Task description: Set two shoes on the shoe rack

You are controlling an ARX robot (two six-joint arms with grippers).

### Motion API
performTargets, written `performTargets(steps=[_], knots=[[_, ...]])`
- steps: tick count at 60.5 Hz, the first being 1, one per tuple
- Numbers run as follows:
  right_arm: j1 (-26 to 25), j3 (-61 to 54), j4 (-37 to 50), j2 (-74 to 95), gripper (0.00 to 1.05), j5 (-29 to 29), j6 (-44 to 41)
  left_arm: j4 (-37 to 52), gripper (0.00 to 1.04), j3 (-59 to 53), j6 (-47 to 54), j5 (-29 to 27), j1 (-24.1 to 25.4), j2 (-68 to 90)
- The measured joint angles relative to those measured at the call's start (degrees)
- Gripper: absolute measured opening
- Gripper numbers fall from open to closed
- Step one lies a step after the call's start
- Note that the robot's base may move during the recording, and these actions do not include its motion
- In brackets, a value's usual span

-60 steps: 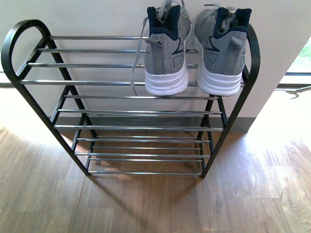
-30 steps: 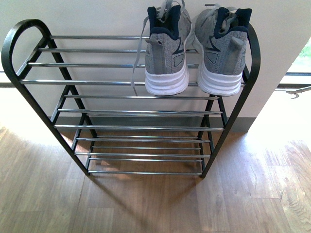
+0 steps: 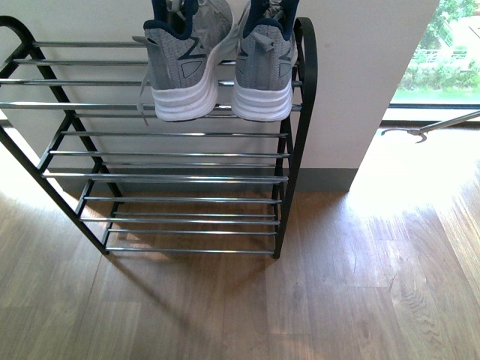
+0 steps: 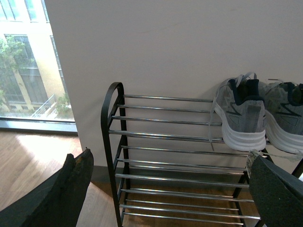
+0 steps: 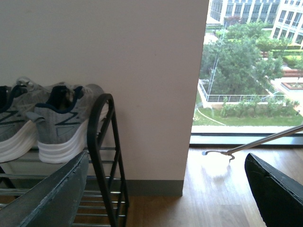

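Two grey knit sneakers with white soles stand side by side, heels toward me, on the top shelf at the right end of the shoe rack (image 3: 172, 154): the left sneaker (image 3: 180, 71) and the right sneaker (image 3: 264, 71). They also show in the left wrist view (image 4: 241, 116) and the right wrist view (image 5: 59, 125). My left gripper (image 4: 173, 189) is open and empty, in front of the rack. My right gripper (image 5: 165, 189) is open and empty, off the rack's right end. Neither arm shows in the front view. The light-blue slides are out of view.
The rack stands on a wood floor (image 3: 352, 285) against a white wall (image 3: 360, 67). A window (image 3: 442, 52) lies to the right. A thin metal rod with a hooked end (image 3: 420, 129) reaches in low by the window.
The front view has swung to the right: the rack and sneakers now sit further left and higher in the picture, and more window shows. The sneakers have not moved on the shelf.
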Motion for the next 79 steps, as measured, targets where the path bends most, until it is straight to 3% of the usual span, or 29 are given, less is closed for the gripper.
performTargets(steps=[79], knots=[[0.0,0.0,0.0,-0.04,0.96,0.07,0.0,0.0,0.95,0.0,0.02,0.04,0.0,0.0]])
